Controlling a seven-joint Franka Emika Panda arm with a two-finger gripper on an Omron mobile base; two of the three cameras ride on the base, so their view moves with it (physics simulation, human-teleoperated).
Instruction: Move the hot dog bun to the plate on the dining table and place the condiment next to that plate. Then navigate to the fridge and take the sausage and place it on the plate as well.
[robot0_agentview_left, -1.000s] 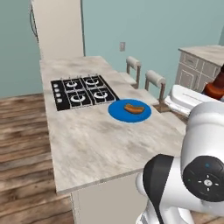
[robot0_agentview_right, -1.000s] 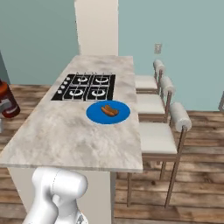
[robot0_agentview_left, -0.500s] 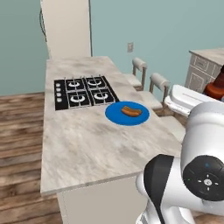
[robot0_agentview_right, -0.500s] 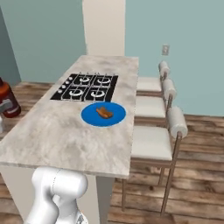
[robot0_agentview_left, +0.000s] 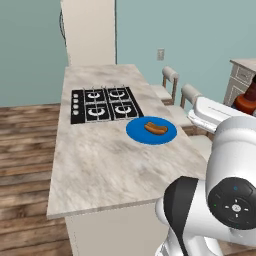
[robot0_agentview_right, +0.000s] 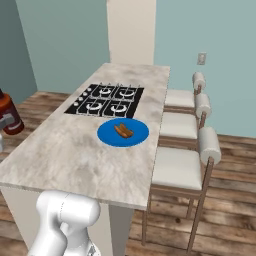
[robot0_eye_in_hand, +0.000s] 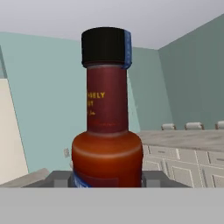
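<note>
Condiment bottle (robot0_eye_in_hand: 107, 131), rigid, smooth, probably glass and bottom-heavy, held upright in the pincer (robot0_eye_in_hand: 107, 180) apparently clamped at its wide base, well apart from the blue plate (robot0_agentview_left: 150, 131) mid-surface (robot0_agentview_left: 100, 165) bearing the bun (robot0_agentview_left: 155, 128).

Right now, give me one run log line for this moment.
gripper: shut on condiment bottle, held upright | bun: on blue plate, on island counter | condiment: not yet beside plate

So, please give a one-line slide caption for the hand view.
Pincer shut on an upright reddish-brown condiment bottle with black cap.
</note>
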